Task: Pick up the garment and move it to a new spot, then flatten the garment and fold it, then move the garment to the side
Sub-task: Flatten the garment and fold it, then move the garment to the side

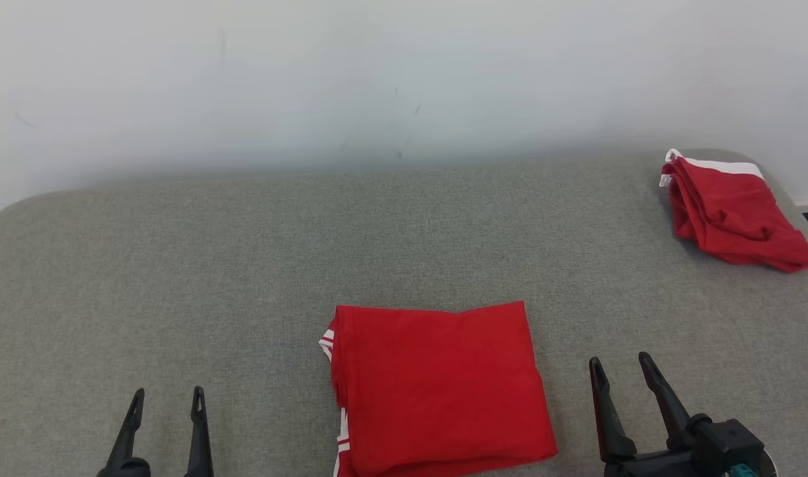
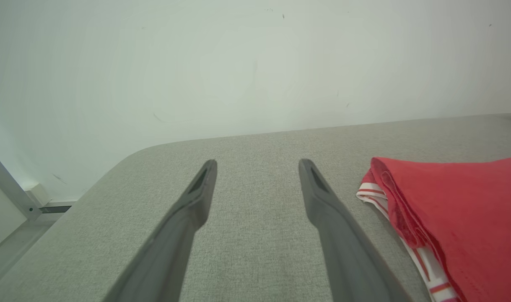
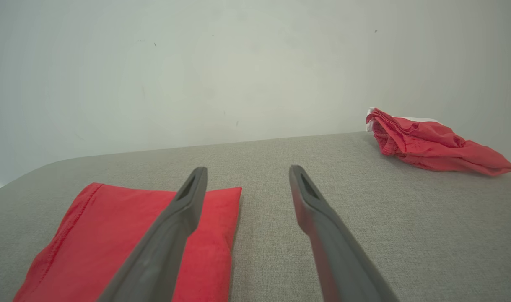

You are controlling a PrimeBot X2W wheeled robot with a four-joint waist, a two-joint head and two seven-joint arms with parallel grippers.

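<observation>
A red garment with white-striped trim lies folded into a flat rectangle on the grey table, near the front edge at the centre. It lies at the right edge of the left wrist view and at the lower left of the right wrist view. My left gripper stands open over bare table to the garment's left, nothing between its fingers. To the garment's right, my right gripper is open and holds nothing, its fingers above the table beside the cloth's edge.
A second red garment with a white band lies loosely bunched at the table's far right corner, also in the right wrist view. A pale wall rises behind the table. The table's rounded left corner drops to the floor.
</observation>
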